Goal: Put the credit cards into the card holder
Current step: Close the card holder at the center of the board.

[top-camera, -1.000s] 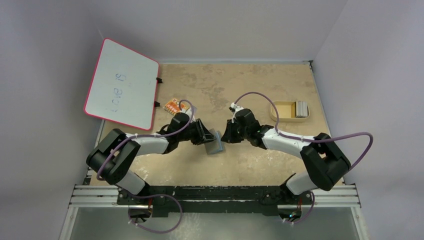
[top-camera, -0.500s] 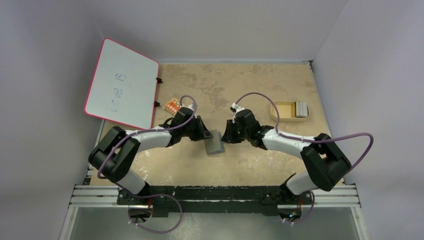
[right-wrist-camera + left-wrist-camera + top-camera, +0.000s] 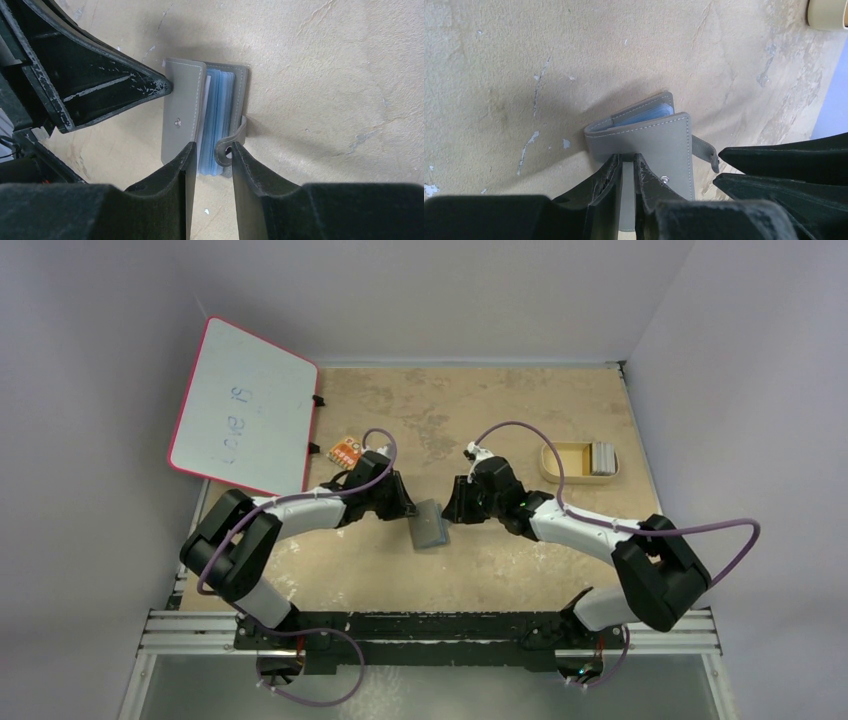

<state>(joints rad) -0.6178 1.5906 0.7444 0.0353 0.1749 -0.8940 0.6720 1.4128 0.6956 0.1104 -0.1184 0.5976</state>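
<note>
The card holder [image 3: 429,525] lies on the table between my two grippers, grey outside, its cover slightly raised over light blue sleeves [image 3: 217,107]. My left gripper [image 3: 408,512] is all but shut, its tips [image 3: 627,159] resting on the grey cover [image 3: 659,145] near the snap stud; the fingers hold nothing between them. My right gripper [image 3: 212,150] is open at the holder's other end, straddling the blue sleeves and the strap tab [image 3: 226,148], which touches one finger. The credit cards [image 3: 602,457] stand in a tan tray far right.
The tan oblong tray [image 3: 563,462] sits at the table's right side. A red-framed whiteboard [image 3: 243,410] leans at the far left, with a small orange packet [image 3: 346,451] beside it. Walls close in the table on three sides.
My left arm has shifted slightly toward the far side and the card holder has settled a little flatter on the table. My right gripper has hardly moved.
</note>
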